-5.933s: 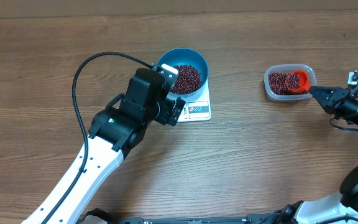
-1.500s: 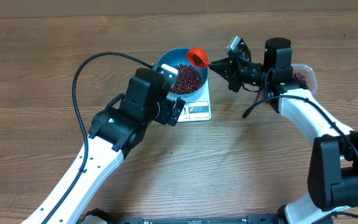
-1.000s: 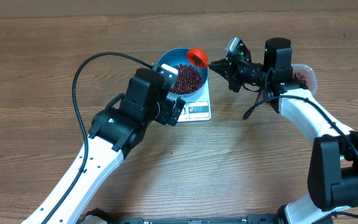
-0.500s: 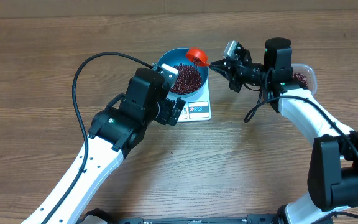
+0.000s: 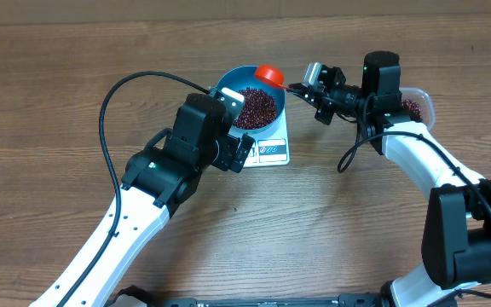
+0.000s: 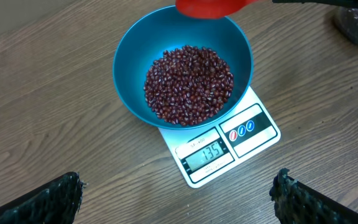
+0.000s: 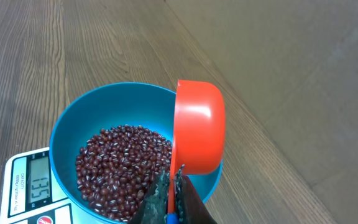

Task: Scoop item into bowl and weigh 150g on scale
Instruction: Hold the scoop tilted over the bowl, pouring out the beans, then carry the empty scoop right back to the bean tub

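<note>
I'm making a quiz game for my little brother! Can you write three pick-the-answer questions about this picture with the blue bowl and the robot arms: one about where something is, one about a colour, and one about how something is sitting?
1. Where is the blue bowl?
A on the scale
B beside the scale
C under the scale

2. What colour is the scoop?
A green
B yellow
C red

3. How is the scoop sitting?
A lying inside the bowl
B tipped on its side above the bowl's rim, held by the right gripper
C standing upright on the scale

Answers:
1 A, the left wrist view shows the white scale sticking out from under the bowl.
2 C, it is bright red in every view.
3 B, the right wrist view shows its handle pinched and its cup turned sideways over the rim.
</note>
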Robot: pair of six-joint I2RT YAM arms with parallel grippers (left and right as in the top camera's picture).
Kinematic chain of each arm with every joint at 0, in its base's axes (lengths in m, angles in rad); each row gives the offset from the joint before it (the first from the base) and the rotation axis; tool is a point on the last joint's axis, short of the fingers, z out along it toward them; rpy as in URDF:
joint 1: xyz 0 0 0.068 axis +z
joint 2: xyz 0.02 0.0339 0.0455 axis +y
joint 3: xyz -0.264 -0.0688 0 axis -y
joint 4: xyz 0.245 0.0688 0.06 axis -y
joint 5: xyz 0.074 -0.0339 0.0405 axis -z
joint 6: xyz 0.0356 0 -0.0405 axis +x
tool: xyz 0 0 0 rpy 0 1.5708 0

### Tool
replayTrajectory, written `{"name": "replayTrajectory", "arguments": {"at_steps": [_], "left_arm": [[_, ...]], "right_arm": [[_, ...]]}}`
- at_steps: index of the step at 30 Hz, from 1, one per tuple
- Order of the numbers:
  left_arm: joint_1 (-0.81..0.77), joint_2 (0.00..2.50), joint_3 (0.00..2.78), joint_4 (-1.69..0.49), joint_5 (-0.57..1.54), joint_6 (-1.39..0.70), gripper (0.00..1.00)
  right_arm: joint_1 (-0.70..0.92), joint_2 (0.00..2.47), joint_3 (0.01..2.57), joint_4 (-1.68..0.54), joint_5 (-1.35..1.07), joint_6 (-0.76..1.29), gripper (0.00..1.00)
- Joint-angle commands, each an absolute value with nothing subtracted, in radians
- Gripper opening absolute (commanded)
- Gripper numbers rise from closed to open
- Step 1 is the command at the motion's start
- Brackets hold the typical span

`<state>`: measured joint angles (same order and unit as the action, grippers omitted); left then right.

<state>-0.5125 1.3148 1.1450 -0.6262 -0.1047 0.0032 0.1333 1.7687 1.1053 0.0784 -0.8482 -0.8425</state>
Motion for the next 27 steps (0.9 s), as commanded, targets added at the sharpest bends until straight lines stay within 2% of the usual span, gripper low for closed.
{"name": "replayTrajectory", "arguments": {"at_steps": [1,6,15,22,27], "left_arm": [[-0.511,1.296,1.147,-0.625,-0.096,0.012,1.0],[-0.511,1.296,1.147,-0.625,-0.096,0.012,1.0],[-0.511,1.296,1.147,-0.625,-0.096,0.012,1.0],[-0.511,1.296,1.147,-0.625,-0.096,0.012,0.99],[-0.511,1.296,1.147,-0.625,-0.096,0.012,1.0]], "right_arm": [[0.136,1.779,1.112,0.09,-0.849,-0.864,0.04],[0.136,1.765,1.113,0.11,-0.855,-0.859,0.04],[0.075,1.651,1.113,0.123,-0.852,-0.61,0.04],[-0.079,1.57,1.113,0.073,-0.852,-0.393,0.04],[-0.22,1.517,1.113,-0.115,-0.836,-0.363,0.04]]}}
